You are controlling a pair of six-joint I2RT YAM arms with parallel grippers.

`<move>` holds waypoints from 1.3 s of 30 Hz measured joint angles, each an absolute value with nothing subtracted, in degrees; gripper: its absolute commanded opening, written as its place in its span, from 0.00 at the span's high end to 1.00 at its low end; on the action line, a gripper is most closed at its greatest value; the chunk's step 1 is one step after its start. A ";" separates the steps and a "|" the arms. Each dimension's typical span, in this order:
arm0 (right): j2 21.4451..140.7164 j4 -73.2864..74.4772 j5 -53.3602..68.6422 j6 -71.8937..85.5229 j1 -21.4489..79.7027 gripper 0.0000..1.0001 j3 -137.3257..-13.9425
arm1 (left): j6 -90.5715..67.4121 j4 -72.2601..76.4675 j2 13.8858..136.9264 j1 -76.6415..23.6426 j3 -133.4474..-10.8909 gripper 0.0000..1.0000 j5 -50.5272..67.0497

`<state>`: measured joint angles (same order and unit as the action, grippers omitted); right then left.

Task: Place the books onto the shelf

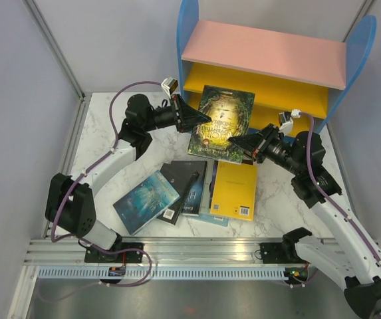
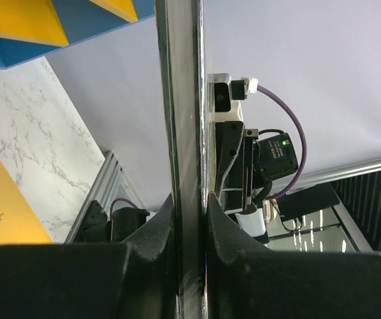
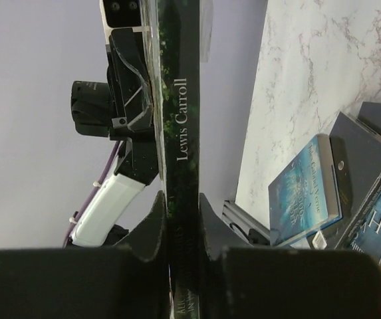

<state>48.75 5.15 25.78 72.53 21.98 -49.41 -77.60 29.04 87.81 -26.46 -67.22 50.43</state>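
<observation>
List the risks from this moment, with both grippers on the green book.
1. The left gripper and right gripper pinch only the edges of the Lewis Carroll book; uneven motion may bend it or pull it from one grip.
2. It is tilted before the shelf; its top corner might catch the yellow board.
3. If dropped, it would likely land on the books on the table.

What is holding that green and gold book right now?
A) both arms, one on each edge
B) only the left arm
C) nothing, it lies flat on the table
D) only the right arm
A: the left gripper and the right gripper each pinch an opposite edge of the green-gold book.
</observation>
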 measured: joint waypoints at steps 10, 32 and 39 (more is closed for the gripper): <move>61.01 19.16 24.67 65.04 22.92 1.00 -73.49 | -65.32 14.66 80.42 -21.56 -70.70 0.25 49.84; 103.61 24.95 19.27 58.98 16.47 1.00 -125.64 | -52.58 -7.25 63.88 -14.59 -67.81 0.16 49.36; 112.79 24.10 17.96 63.72 16.14 1.00 -132.81 | -50.70 -10.90 61.87 -14.59 -67.81 0.16 48.42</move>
<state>112.79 24.10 17.96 63.72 16.14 -132.81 -50.70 -10.90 61.87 -14.59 -67.81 48.42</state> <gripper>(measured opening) 0.190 0.844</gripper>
